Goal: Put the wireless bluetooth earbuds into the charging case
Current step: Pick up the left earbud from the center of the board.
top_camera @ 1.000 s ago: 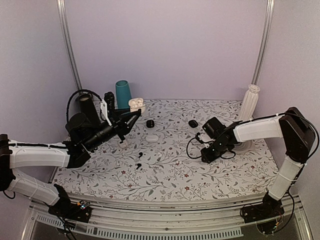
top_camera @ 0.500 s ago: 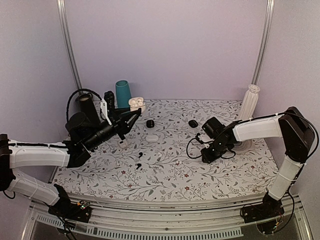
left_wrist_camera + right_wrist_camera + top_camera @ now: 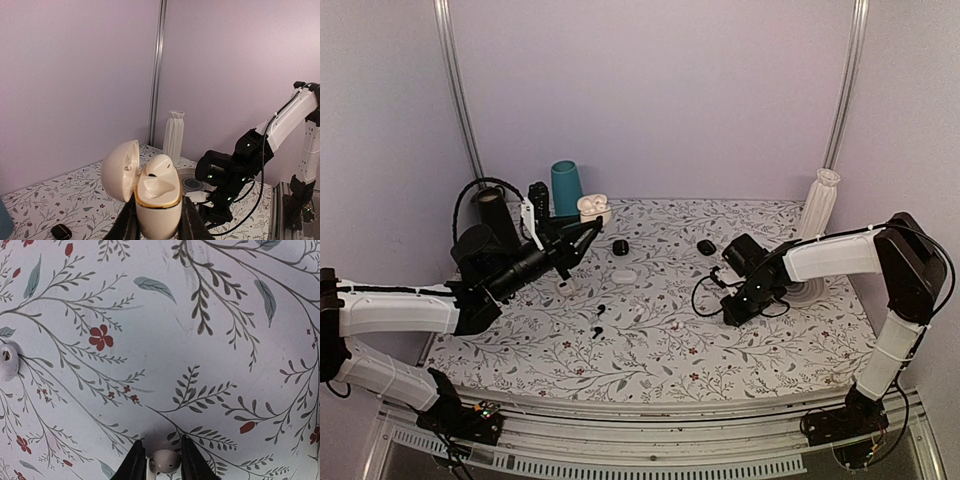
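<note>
The left gripper is closed tight on the charging case, one finger on each side of its lower body. It holds the case upright above the far left part of the table, just in front of a teal cup. The lid is swung open, and one white earbud sits in a hollow of the case.

Over on the right side, the right gripper is down at the flowered tabletop, pointing at it. Its fingers are drawn in narrow around a second white earbud, which lies between them right at the surface, not yet gripped. A third white earbud lies loose on the table, well apart from those fingers.

Two small black cases rest on the table between the arms, towards the far side. A white ribbed vase stands at the far right.
</note>
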You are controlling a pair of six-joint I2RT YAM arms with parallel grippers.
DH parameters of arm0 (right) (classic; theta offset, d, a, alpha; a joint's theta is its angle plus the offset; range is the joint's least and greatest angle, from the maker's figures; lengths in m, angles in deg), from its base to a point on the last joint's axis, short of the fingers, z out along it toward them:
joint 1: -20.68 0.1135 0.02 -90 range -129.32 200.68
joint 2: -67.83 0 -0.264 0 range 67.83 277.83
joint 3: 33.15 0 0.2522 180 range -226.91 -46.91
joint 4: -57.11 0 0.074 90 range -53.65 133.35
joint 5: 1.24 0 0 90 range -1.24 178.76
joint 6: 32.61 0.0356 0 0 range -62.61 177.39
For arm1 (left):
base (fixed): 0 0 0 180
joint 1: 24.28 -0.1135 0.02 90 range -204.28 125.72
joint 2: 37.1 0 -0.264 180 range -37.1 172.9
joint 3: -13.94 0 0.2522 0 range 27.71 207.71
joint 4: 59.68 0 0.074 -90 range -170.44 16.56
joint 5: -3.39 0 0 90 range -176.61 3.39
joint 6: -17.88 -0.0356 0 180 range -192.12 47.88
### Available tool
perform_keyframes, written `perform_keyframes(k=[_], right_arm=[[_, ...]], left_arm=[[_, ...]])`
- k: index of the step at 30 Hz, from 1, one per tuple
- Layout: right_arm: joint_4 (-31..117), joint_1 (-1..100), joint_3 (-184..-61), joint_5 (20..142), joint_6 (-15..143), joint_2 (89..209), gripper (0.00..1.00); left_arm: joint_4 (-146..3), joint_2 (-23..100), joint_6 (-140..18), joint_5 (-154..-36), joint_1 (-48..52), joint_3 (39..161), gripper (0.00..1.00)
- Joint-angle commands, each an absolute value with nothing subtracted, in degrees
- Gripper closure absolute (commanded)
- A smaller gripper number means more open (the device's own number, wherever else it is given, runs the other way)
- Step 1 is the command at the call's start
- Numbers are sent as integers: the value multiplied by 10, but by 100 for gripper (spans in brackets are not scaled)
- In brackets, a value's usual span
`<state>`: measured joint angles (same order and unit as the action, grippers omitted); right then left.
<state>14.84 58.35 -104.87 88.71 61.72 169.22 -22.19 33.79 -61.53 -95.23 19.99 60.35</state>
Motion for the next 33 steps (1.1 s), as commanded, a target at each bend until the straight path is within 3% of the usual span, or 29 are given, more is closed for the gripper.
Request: perform_keyframes(k=[1, 25, 33], right_arm=[[127, 590, -1062, 892, 623, 1693, 73], [61, 595, -1115, 909, 663, 1728, 72], [28, 595, -1135, 921, 693, 1734, 67]], left_arm=[[-220, 341, -614, -958, 204, 616, 100], [-219, 350, -610, -963, 204, 622, 100], [-220, 349, -610, -964, 205, 622, 100]])
